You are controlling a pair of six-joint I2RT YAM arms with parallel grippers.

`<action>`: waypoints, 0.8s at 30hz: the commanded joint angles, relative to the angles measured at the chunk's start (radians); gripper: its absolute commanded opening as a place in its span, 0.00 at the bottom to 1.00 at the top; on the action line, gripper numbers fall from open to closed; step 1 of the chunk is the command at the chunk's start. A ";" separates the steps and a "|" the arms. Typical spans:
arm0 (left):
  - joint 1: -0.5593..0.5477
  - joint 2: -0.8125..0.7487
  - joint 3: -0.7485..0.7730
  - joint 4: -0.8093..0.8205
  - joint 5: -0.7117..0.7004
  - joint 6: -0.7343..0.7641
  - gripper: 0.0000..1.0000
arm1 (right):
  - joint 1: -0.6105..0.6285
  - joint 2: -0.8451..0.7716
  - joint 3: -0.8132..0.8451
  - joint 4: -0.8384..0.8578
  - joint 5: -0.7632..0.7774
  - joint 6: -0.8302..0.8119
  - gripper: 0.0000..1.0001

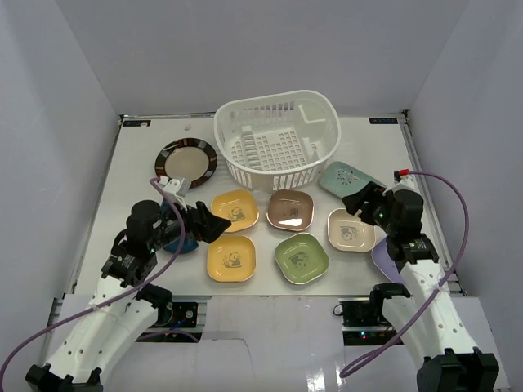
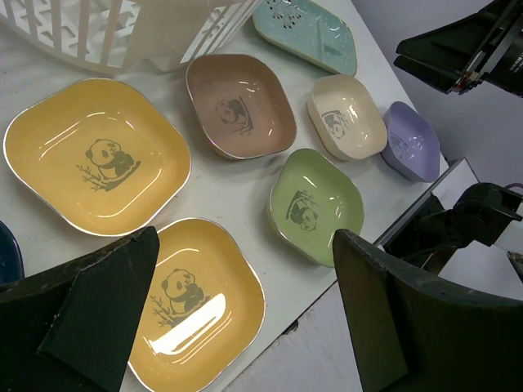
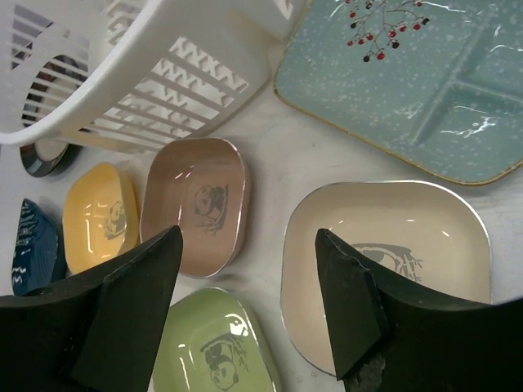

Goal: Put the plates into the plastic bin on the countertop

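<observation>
The plates all lie on the flat white countertop (image 1: 122, 196) and none is in the bin yet: two yellow rounded-square dishes (image 1: 235, 210), a brown one (image 1: 291, 211), a green one (image 1: 301, 258) and a cream one (image 1: 350, 230) sit close together in two rows. A dark-rimmed round plate (image 1: 186, 160) lies at the back left. A pale teal plate (image 1: 347, 178) lies just beside the large white plastic bin with lattice sides (image 1: 274, 180), which stands at the back in the middle. A lavender plate (image 1: 384, 261) sits at the right edge, partly under the right arm, and a blue leaf-shaped plate (image 1: 176, 235) is mostly hidden under the left arm. The left gripper (image 1: 214, 227) hangs over the yellow dishes with its jaws wide apart and nothing between them. The right gripper (image 1: 359, 202) is above the cream dish, also spread and empty. I think the danger is in the crowding: a finger that slides under one glossy rim can push the neighbour, or the shallow dish can slip out. Also the bin wall is high, so a plate carried low may strike it.
</observation>
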 commanded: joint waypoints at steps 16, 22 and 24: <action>0.002 -0.021 -0.008 -0.051 -0.137 -0.035 0.98 | -0.356 0.461 0.044 0.346 0.115 0.085 0.63; -0.015 -0.011 -0.011 -0.064 -0.189 -0.046 0.97 | -0.373 0.651 0.052 0.409 0.073 0.100 0.64; -0.018 0.001 -0.010 -0.067 -0.209 -0.049 0.97 | -0.378 0.720 0.047 0.455 0.055 0.121 0.64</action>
